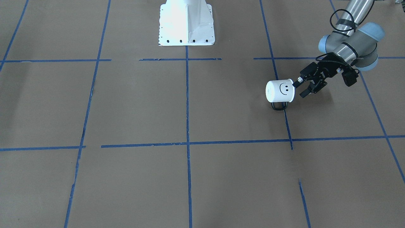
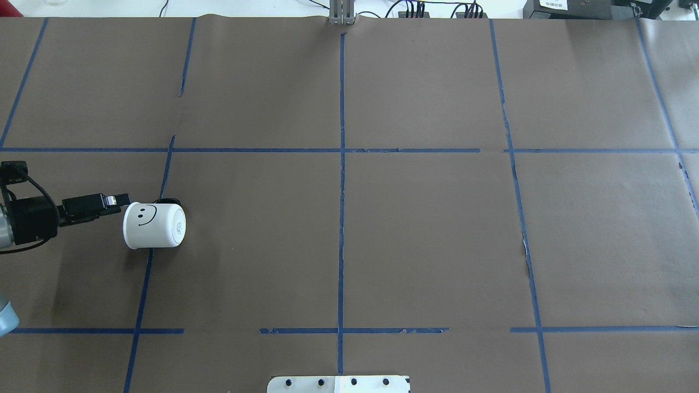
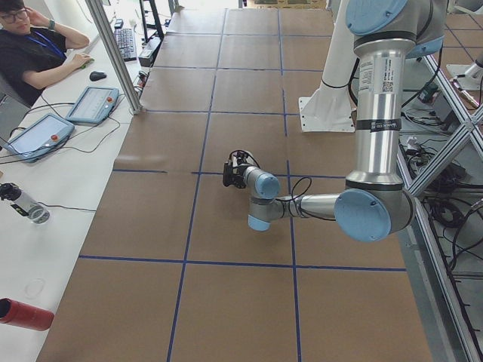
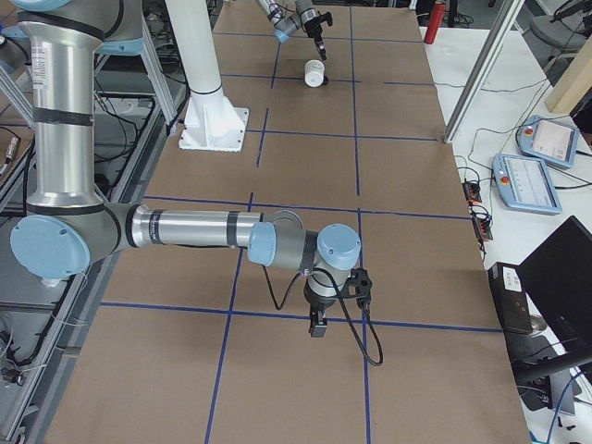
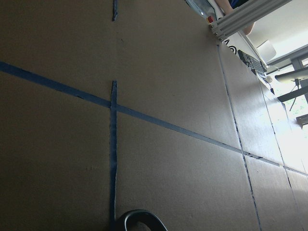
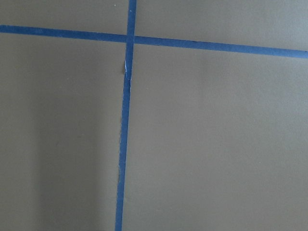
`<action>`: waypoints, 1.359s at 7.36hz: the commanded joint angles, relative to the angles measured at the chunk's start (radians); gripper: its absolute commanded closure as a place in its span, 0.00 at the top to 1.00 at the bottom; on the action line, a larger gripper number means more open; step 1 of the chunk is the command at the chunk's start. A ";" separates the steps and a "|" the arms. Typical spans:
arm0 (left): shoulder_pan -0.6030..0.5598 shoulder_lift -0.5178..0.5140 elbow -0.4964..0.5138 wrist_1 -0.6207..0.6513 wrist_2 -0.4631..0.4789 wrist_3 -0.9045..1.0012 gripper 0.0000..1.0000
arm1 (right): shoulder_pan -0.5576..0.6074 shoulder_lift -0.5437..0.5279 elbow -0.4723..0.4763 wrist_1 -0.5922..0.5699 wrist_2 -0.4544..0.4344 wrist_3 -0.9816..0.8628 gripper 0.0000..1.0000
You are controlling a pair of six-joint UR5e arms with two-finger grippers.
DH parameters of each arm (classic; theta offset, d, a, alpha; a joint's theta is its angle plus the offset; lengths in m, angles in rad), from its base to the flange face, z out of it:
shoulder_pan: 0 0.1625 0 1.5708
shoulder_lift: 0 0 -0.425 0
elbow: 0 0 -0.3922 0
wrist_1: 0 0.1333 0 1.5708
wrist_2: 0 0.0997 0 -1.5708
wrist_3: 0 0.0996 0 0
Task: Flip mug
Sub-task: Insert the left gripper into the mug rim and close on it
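Approach step: the left gripper (image 1: 301,88), fingers (image 1: 297,83) apart and empty, is hovering at the mouth of the mug (image 1: 280,91) lying sideways on the worktop (image 1: 142,104); closing on the rim apparently comes next.

Overhead and front-facing cameras look down from opposite sides, sharing the mug (image 1: 280,91).

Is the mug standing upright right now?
No, the mug is tipped on its side, its flat base facing sideways and the smiley face turned upward.
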 commanded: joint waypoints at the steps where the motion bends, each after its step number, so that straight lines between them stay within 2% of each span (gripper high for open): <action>1: 0.046 -0.002 0.011 -0.065 0.011 -0.050 0.82 | 0.000 0.000 0.000 0.000 0.000 0.000 1.00; 8: 0.083 -0.049 0.040 -0.122 0.017 -0.087 0.70 | 0.000 0.000 0.000 0.000 0.000 0.000 1.00; 10: 0.083 -0.049 0.034 -0.125 0.016 -0.102 0.49 | 0.000 0.000 0.000 0.000 0.000 0.000 1.00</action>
